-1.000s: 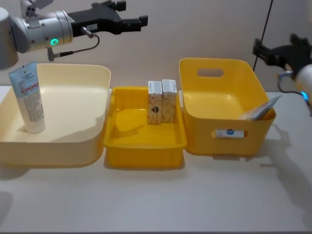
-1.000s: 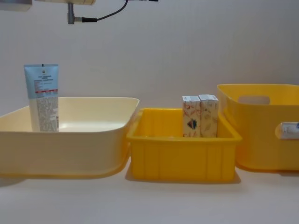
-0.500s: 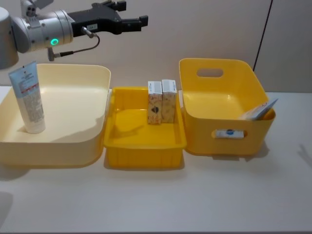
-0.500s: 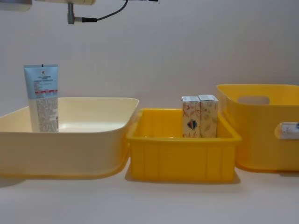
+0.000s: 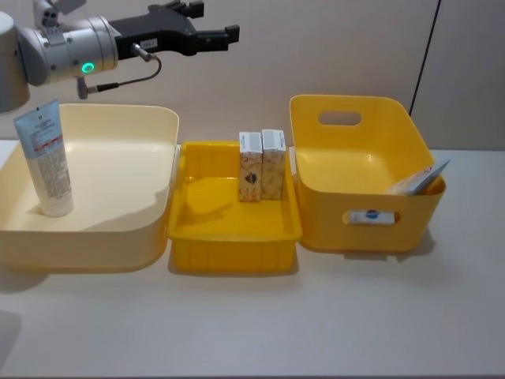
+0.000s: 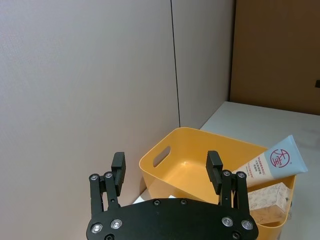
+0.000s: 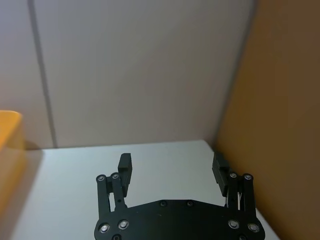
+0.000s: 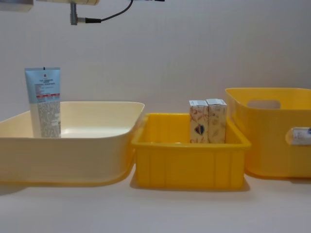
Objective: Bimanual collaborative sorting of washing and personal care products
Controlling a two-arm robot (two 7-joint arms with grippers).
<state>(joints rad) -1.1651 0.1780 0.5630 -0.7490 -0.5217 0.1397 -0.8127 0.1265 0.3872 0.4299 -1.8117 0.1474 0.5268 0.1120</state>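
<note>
High above the cream bin, the left gripper hangs open and empty; the right gripper is open too. Below-left stands one tube; another tube leans in the deep bin, already let go by the right gripper.

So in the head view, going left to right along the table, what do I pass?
Blue tube → cream bin → small yellow bin → two cartons → tall yellow bin → leaning tube.

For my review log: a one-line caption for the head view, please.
Tube upright in cream bin, two cartons in middle bin, left gripper raised, open.
</note>
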